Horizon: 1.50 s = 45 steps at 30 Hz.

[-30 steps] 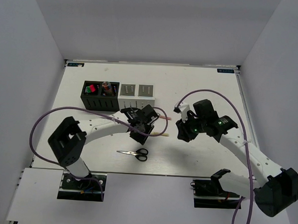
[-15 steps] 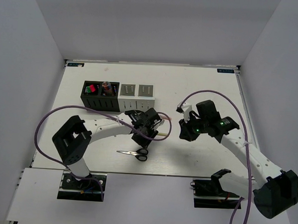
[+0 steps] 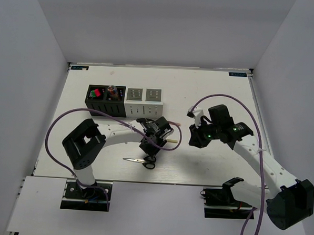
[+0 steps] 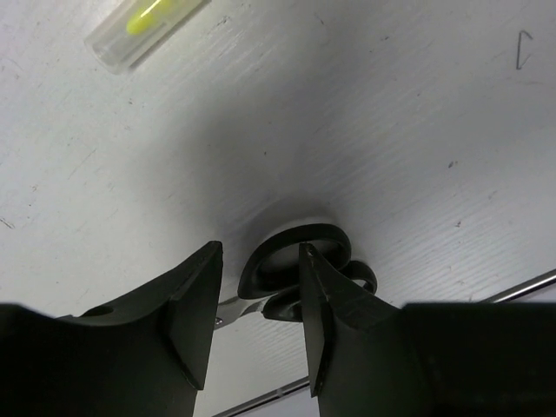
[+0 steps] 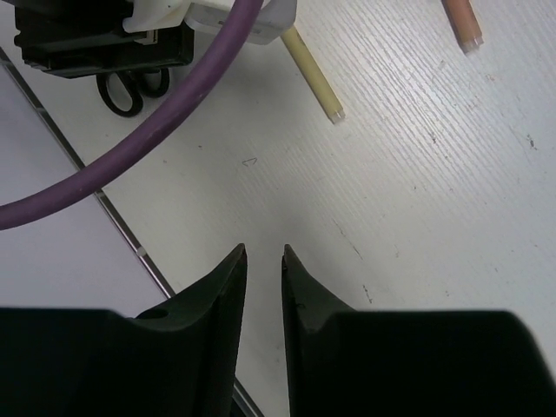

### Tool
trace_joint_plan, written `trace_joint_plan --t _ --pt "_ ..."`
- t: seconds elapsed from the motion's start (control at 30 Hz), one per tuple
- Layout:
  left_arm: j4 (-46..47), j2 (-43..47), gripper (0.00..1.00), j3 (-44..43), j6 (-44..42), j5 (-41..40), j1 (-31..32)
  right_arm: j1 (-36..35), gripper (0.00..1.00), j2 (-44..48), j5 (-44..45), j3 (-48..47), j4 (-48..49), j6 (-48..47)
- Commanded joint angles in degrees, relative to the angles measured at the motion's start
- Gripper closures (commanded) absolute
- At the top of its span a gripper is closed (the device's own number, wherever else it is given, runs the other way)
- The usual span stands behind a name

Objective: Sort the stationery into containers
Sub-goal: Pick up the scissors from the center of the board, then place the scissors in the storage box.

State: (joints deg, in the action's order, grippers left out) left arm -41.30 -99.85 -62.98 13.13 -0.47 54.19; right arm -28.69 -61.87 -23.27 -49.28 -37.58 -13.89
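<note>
Only the left claw has shifted in the last second. The left claw (image 4: 259,261) has swung toward the near edge, away from the pencil (image 5: 314,78), and now hangs right over the scissors (image 4: 321,234), which lie flat on the worktop (image 3: 216,89) near the front, left of centre. Its jaws have spread a little and stand about half open, one finger on each side of a handle loop, gripping nothing yet. The right claw (image 5: 263,256) has narrowed to a thin slit. It is empty and hovers over bare worktop, right of the pencil and the pen (image 5: 460,17). The containers (image 3: 125,101) sit far left, and only the two black ones show anything inside. The scissors look like the next pick, with closing on the handle and lifting the likely step. The loop is flat and slim, so the fingers could slide off it.
</note>
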Motion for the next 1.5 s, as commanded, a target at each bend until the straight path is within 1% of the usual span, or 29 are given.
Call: trace_joint_plan --t 0.0,0.2,0.33,0.37,0.43,0.47,0.5,0.57,0.63,0.7,0.73,0.77,0.83,0.87,0.9,0.93,0.97,1.0,1.03,1.07,1.1,1.13,1.17,1.2,1.23,1.3,1.33,1.4,1.47 --pt "1.92 -0.60 0.50 0.84 -0.82 -1.29 0.30 0.56 0.74 1.22 -1.61 -0.03 0.41 0.18" --pt "4.99 -1.31 0.56 4.96 -0.12 -1.55 0.47 1.09 0.74 1.22 -2.13 -0.12 0.41 0.09" --pt "5.88 -1.22 0.69 7.34 0.50 -2.87 0.91 1.35 0.74 1.40 -2.75 -0.03 0.23 0.35" --pt "5.88 -1.39 0.78 7.61 0.67 -3.39 0.91 1.53 0.74 1.40 -2.75 -0.03 0.32 0.27" --pt "5.88 -1.75 0.86 8.13 0.93 -3.66 1.00 1.53 0.74 1.49 -2.75 -0.12 0.40 0.27" --pt "5.79 -1.66 0.95 8.14 0.94 -4.18 1.00 1.62 0.74 1.49 -2.92 -0.03 0.32 0.35" --pt "5.70 -1.83 0.99 8.22 1.02 -4.36 1.00 1.79 0.74 1.66 -3.01 -0.12 0.40 0.35" --pt "4.74 -0.70 0.99 7.61 1.11 -4.80 0.74 1.97 0.48 1.66 -3.10 -0.12 0.32 0.35" --pt "3.60 1.66 0.99 5.51 0.76 -5.68 0.30 2.06 0.31 1.66 -2.93 0.06 0.23 0.62" --pt "2.11 3.43 0.99 3.14 0.94 -6.12 -0.93 2.14 0.31 1.40 -2.93 0.15 0.06 0.36" --pt "0.62 6.31 0.99 1.47 1.02 -6.38 -2.67 2.23 0.39 1.31 -3.01 0.06 -0.12 0.18" --pt "0.43 7.47 0.99 -0.46 1.29 -6.47 -3.30 2.15 0.56 1.40 -3.45 0.14 -0.21 0.01" --pt "0.25 10.81 0.99 -2.14 2.08 -5.86 -5.76 2.15 0.82 1.22 -4.33 0.06 -0.47 -0.35" --pt "1.04 13.00 0.99 -4.76 2.43 -5.68 -7.42 2.14 0.99 1.31 -4.68 0.14 -0.47 -0.61" --pt "1.83 15.11 0.99 -5.48 2.78 -4.55 -9.44 2.23 1.00 1.31 -4.94 0.06 -0.47 -0.70" --pt "2.71 16.08 0.99 -6.18 3.91 -4.63 -10.41 2.15 0.93 1.14 -4.95 0.06 -0.56 -0.61" --pt "3.67 17.14 0.99 -7.58 4.19 -4.45 -11.47 2.14 0.59 0.79 -4.95 0.06 -0.47 -0.52" --pt "6.90 19.06 0.99 -8.12 4.62 -3.93 -15.05 2.06 0.45 1.13 -5.03 0.06 -0.47 -0.61" --pt "8.06 19.43 0.99 -8.99 5.85 -4.27 -16.21 2.14 0.40 0.96 -5.12 0.14 -0.56 -0.52" --pt "10.60 20.13 0.99 -9.35 6.29 -4.54 -18.40 2.06 0.40 1.04 -5.30 0.15 -0.56 -0.70" --pt "13.06 20.48 0.99 -9.79 6.91 -4.80 -20.68 2.06 0.49 1.05 -6.34 0.23 -0.74 -1.13" --pt "14.74 20.58 0.99 -9.62 8.39 -5.76 -21.58 2.06 0.64 1.13 -6.61 0.32 -1.09 -1.40" --pt "17.89 20.84 0.99 -9.62 10.50 -5.60 -23.85 2.06 0.75 1.13 -7.14 0.41 -0.74 -1.40" --pt "19.49 20.93 0.99 -9.01 13.13 -5.59 -25.00 2.14 0.88 1.13 -7.49 0.41 -0.56 -1.75" --pt "24.64 21.01 0.99 -8.65 14.37 -5.51 -28.23 2.14 0.92 1.31 -7.76 0.50 -0.82 -1.58" --pt "28.71 20.84 0.99 -7.17 17.89 -5.07 -29.93 2.06 0.92 1.22 -8.11 0.41 -0.74 -1.67" --pt "33.25 19.71 0.99 -6.98 18.60 -6.02 -31.94 2.14 0.92 1.22 -8.28 0.50 -0.82 -1.58" --pt "35.66 18.39 0.99 -8.02 19.83 -6.99 -32.74 2.06 0.90 1.13 -8.37 0.41 -0.74 -1.67" --pt "38.48 15.05 0.99 -9.17 20.53 -7.62 -33.89 1.97 0.89 1.39 -8.64 0.50 -0.82 -1.84"
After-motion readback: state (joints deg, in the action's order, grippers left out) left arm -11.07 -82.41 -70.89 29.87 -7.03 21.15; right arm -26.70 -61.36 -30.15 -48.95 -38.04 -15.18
